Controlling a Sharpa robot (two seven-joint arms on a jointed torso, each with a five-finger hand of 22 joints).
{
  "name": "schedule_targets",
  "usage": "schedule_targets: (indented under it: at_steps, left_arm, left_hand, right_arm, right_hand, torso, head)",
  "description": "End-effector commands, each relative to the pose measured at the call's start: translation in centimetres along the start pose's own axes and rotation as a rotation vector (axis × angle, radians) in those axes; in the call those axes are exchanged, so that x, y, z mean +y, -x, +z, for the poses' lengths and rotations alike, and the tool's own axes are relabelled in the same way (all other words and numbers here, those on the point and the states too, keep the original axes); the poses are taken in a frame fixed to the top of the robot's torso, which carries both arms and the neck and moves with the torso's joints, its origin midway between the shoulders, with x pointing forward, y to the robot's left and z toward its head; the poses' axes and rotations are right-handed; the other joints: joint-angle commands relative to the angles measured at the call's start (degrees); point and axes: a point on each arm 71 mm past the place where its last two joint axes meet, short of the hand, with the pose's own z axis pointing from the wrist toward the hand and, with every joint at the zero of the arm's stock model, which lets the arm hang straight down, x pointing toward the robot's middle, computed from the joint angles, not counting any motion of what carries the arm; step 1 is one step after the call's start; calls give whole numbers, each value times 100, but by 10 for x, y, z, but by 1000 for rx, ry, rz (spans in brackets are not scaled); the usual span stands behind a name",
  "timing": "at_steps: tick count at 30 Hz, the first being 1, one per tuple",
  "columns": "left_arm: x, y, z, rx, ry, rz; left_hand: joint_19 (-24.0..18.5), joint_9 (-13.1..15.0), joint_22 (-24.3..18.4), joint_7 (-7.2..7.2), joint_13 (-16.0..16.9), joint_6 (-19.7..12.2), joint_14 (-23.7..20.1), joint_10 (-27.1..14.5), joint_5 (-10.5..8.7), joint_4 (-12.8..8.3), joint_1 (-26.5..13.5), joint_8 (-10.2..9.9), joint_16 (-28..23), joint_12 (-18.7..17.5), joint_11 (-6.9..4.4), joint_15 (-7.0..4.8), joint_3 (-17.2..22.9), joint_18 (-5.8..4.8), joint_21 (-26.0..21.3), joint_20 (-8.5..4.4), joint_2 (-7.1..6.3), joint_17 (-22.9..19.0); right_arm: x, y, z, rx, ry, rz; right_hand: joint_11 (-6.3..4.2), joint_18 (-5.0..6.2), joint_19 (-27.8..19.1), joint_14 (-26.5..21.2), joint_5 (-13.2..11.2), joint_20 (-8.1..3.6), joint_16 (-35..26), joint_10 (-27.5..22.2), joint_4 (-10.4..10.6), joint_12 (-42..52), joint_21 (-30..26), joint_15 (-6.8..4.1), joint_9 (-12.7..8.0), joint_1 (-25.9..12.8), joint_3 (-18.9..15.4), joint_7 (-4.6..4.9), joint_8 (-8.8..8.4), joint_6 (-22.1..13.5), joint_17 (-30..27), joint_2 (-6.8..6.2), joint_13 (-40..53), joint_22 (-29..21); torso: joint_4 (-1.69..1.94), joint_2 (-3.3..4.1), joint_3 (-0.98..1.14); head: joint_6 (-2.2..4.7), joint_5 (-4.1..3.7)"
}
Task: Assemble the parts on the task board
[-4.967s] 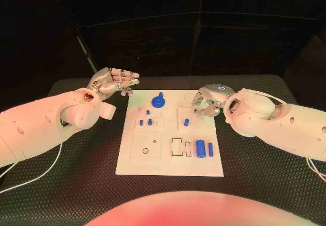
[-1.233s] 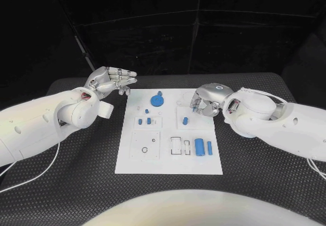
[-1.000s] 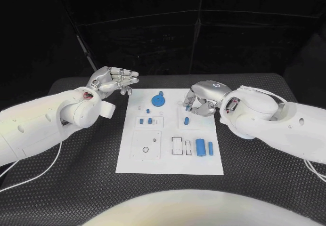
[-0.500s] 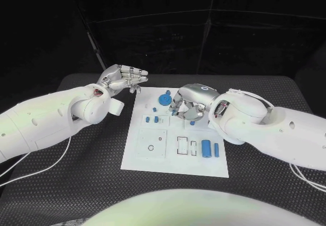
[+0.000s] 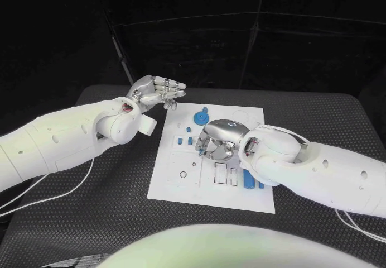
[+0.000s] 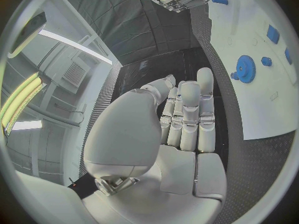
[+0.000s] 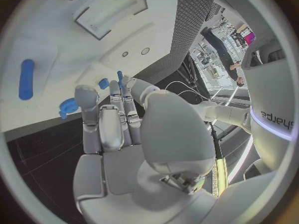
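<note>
Since the earlier frames the right hand (image 5: 218, 142) has swept in from the board's right side and now hangs over the middle of the task board (image 5: 181, 190), low above the small parts. The camera has swung as well, so the board's apparent shift is not its own move. Looking at its fingers (image 7: 87, 104) in the right wrist view, they curl in toward the thumb over the white plate with a small blue piece pinched at their tips. A long blue peg (image 7: 26, 78) lies on the board ahead of them, and another small blue piece sits right by the fingertips; whether they touch it I cannot tell. Over on the other side, the left hand (image 5: 157, 91) is held up off the surface just beyond the board's far left corner, and its fingers (image 6: 187, 114) are close together, gently bent, carrying nothing. The blue gear (image 5: 201, 117) sits near the board's far edge, between the two hands. Nearer the robot, a blue cylinder (image 5: 247, 177) lies on the board beside rectangular slots, partly tucked under the right arm. The board rests flat on the black surface (image 5: 96, 212).
</note>
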Motion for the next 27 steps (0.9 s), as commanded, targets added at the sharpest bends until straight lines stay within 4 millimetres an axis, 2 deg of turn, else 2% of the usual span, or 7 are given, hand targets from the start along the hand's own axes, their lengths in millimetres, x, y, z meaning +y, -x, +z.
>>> schedule_targets:
  at_steps: [1, 9, 27]
  left_arm:
    - [-3, -3, 1, 11, -22, -9]
    - [-2, -4, 3, 16, -23, -11]
    - [-2, -4, 2, 20, -20, -12]
  left_hand:
    - [-25, -6, -7, 27, 4, -13, -34, -34, -23, -33, 23, 21, -19, 35, 2, -15, 8, 79, -19, 3, 12, -8]
    - [-25, -6, -7, 27, 4, -13, -34, -34, -23, -33, 23, 21, -19, 35, 2, -15, 8, 79, -19, 3, 12, -8]
    - [-23, -6, -8, 29, 4, -15, -33, -40, -24, -42, 29, 20, -20, 40, 4, -16, 9, 80, -21, 3, 13, -10]
  right_arm:
    - [3, -7, 2, 18, 31, -20]
    - [6, -19, 5, 37, 42, -17]
    - [10, -31, 11, 45, 57, -23]
  right_hand:
    - [30, -62, 15, 184, 30, -12, 24, -7, -31, -34, 30, -34, 7, 45, -4, 36, -1, 3, 10, 36, 2, -1]
    - [30, -62, 16, 184, 31, -12, 24, -7, -31, -34, 30, -34, 6, 45, -4, 36, -1, 3, 10, 36, 2, -1]
    - [35, -62, 14, 185, 34, -10, 30, -13, -31, -40, 32, -31, 4, 43, -6, 40, -7, -3, 19, 41, 1, 0]
  torso:
    - [2, -4, 9]
    - [3, -4, 10]
    - [-2, -1, 8]
  head:
    - [0, 43]
    - [0, 106]
    - [0, 136]
